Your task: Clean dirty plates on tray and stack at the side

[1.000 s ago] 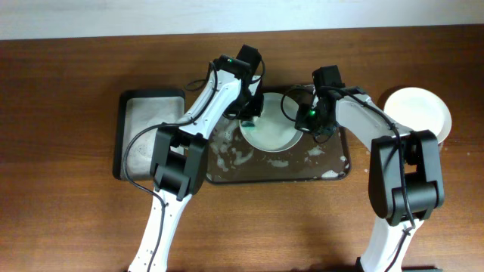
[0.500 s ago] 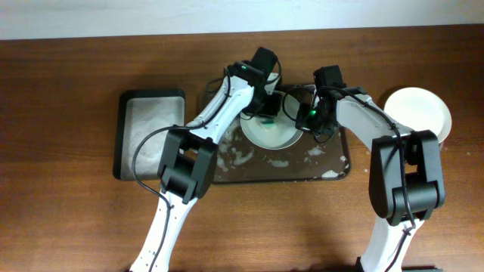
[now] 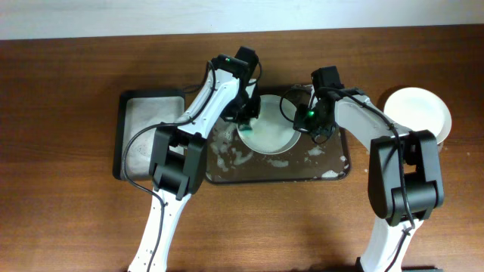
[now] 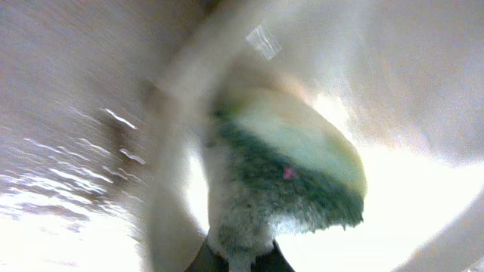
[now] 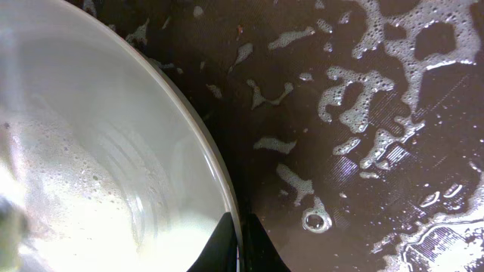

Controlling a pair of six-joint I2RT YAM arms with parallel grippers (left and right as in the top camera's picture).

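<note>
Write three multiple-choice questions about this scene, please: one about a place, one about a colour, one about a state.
1. Where lies the plate that is off the tray? A. on the floor B. under the tray C. on the table, right of the tray
2. What colour is the tray? A. dark brown B. white C. green
3. The right gripper is: A. open above the table B. shut on the soapy plate at its rim C. out of view
Answers: 1 C, the overhead view shows it on bare wood; 2 A, brown shows between the foam patches; 3 B, its fingers pinch the rim.
</note>
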